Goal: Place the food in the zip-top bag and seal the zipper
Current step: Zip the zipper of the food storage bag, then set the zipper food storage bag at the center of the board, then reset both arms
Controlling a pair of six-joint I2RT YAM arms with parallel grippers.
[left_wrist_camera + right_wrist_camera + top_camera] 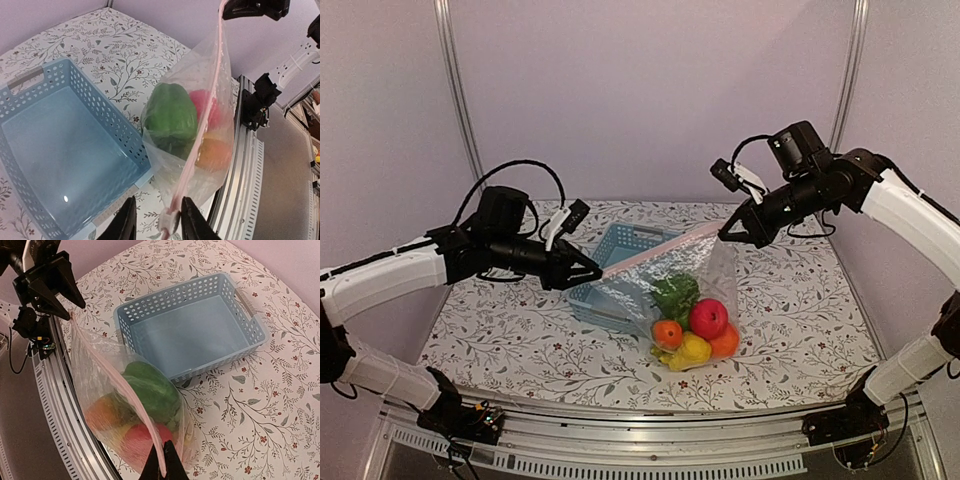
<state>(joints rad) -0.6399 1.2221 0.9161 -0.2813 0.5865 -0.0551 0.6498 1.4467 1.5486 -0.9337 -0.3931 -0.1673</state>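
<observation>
While your right claw (730, 233) is pressed together on one end of the zipper (660, 250), your left claw (159, 222) has its fingers standing apart. The strip's other end sits in the gap between them. In the left wrist view that end lies closer to one finger, with daylight on the other side, and you cannot tell whether anything is gripping it.

The zipper runs as one straight pale pink line between the two claws, slanting upward from the left claw to the higher right one. No gap shows along it in either wrist view.

The zip-top bag (715, 265) hangs below that line, and the food is bunched in its lower end. You can see a green pepper (675, 295) on top, then a red apple (709, 318) and an orange (667, 333). A yellow piece (692, 350) and an orange-coloured piece (725, 342) sit lowest. The loaded bottom appears to rest on the flowered worktop (800, 310).

A blue lattice basket (620, 245) stands just behind the bag, on the left claw's side. Whether bag and basket touch is unclear.
</observation>
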